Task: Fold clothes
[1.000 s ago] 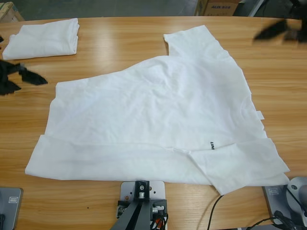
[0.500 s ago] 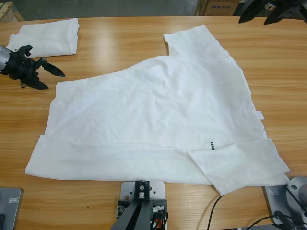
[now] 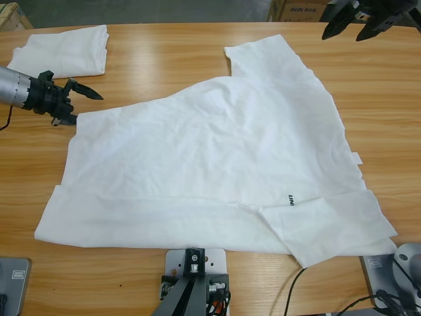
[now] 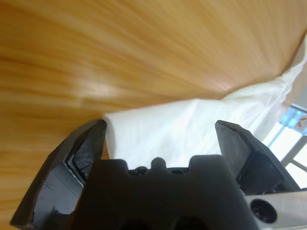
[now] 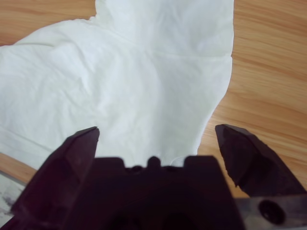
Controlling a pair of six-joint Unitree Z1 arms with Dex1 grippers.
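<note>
A white T-shirt [image 3: 217,164] with a small dark printed mark [image 3: 290,199] lies on the honey-brown wood-grain table [image 3: 164,59].

Bright, even light; blurred left-wrist view

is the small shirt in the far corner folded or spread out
Folded. The small shirt lies as a compact layered rectangle, while the big T-shirt lies only partly folded, one sleeve out.
</note>
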